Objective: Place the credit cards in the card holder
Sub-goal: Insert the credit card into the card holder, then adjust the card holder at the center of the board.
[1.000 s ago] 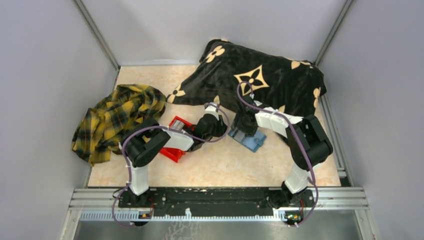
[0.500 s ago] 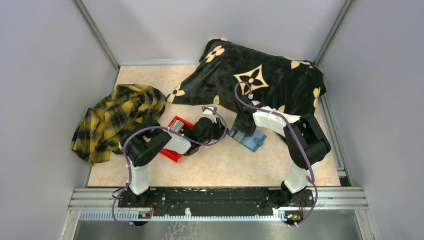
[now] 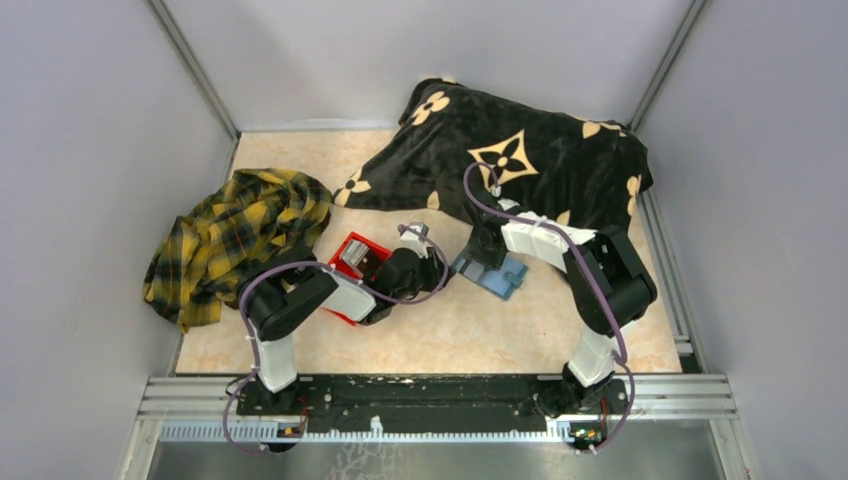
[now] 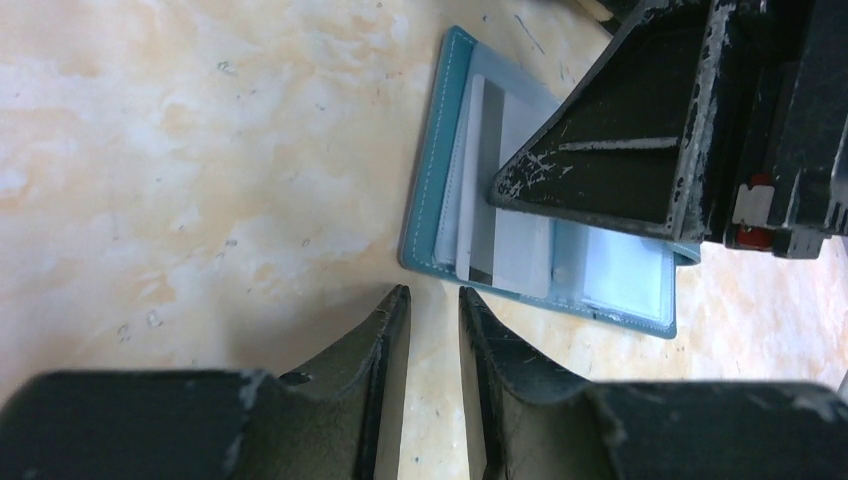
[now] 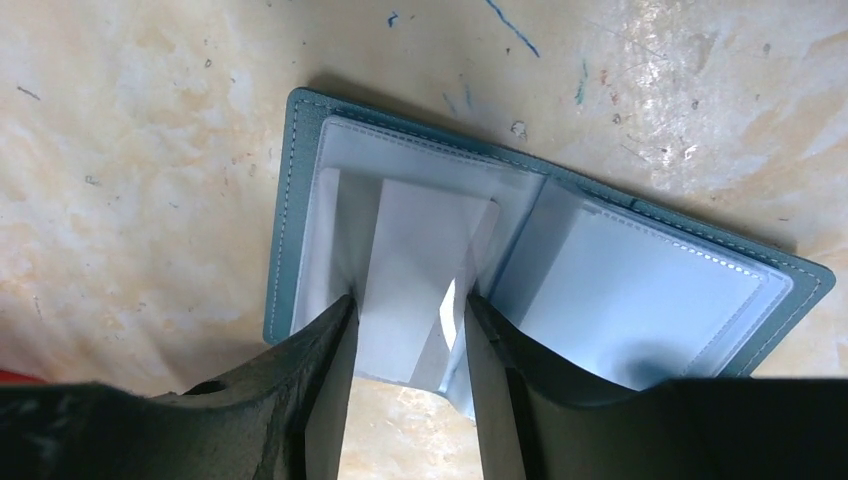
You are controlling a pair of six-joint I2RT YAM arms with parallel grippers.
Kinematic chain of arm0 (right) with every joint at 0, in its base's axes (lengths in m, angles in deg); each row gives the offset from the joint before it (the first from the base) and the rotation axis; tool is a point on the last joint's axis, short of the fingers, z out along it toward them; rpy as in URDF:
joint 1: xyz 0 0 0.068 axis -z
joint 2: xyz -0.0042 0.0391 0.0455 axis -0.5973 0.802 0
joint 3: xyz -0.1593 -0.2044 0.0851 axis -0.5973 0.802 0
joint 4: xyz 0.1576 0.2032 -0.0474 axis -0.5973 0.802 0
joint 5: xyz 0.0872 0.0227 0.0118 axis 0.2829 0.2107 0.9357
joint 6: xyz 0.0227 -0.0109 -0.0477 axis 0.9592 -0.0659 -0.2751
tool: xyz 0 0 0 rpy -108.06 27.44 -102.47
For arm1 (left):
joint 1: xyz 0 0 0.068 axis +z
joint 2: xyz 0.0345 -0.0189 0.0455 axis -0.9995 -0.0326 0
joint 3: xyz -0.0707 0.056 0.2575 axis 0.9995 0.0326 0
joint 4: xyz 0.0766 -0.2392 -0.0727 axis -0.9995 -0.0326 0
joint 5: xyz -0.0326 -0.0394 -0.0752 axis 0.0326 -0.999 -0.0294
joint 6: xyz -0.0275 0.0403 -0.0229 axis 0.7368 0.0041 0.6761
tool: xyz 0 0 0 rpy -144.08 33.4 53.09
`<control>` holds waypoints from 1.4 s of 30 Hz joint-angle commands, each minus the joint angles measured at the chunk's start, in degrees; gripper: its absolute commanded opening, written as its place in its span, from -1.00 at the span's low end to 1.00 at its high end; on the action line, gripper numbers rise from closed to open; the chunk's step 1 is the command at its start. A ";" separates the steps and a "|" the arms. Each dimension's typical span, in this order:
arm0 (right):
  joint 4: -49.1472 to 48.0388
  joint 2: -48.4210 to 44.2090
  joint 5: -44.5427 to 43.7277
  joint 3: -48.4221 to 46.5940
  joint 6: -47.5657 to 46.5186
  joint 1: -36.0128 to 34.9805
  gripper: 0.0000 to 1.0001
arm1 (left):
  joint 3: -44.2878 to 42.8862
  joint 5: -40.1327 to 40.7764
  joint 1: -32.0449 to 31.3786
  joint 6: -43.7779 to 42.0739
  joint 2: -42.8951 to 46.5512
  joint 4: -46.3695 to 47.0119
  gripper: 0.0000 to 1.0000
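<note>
The teal card holder point(image 3: 497, 280) lies open on the table, its pale pockets facing up point(image 5: 650, 290). My right gripper point(image 3: 483, 258) point(image 5: 408, 315) stands over its left half. Its jaws stand open over a white credit card point(image 5: 415, 250) that sticks out of a pocket. A second card edge leans against the right finger. From the left wrist view, cards point(image 4: 480, 190) show in the holder point(image 4: 620, 285) under the right gripper's black body. My left gripper point(image 3: 438, 268) point(image 4: 432, 300) rests just short of the holder's near edge, narrowly open and empty. More grey cards point(image 3: 355, 260) lie in the red bin point(image 3: 340, 300).
A yellow plaid cloth point(image 3: 235, 240) is heaped at the left. A black blanket point(image 3: 520, 160) with tan flower marks covers the back right. Bare marbled tabletop point(image 3: 450, 330) stretches in front of the holder.
My right jaws have narrowed around the white card. My left gripper has drawn back a little, leftward and toward the near edge, away from the holder.
</note>
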 commanded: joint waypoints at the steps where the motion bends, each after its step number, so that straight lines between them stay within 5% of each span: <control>1: -1.44 0.46 -1.12 -3.36 -1.06 -1.15 -0.12 | 3.44 2.65 -0.35 0.41 0.96 -8.89 -0.35; 11: -0.07 -4.43 -2.80 -4.70 -4.11 -1.74 0.27 | 5.28 6.65 -0.36 1.12 5.76 -12.52 -0.35; 21: -1.34 -10.73 -6.27 -1.95 -7.55 -1.74 0.27 | 6.74 7.40 -2.40 1.20 9.48 -14.40 -0.35; 27: -3.70 -11.14 -7.20 -0.73 -11.49 0.75 -0.09 | 5.59 9.11 -6.62 1.56 10.25 -16.33 -0.36; 34: -6.20 -7.98 -3.74 -0.57 -14.20 5.39 -0.83 | 1.82 10.40 -10.24 1.84 6.83 -17.98 -0.36; 42: -8.13 -2.21 -1.66 -3.04 -16.13 7.76 -0.95 | -3.70 11.04 -10.56 0.34 3.12 -21.13 -0.36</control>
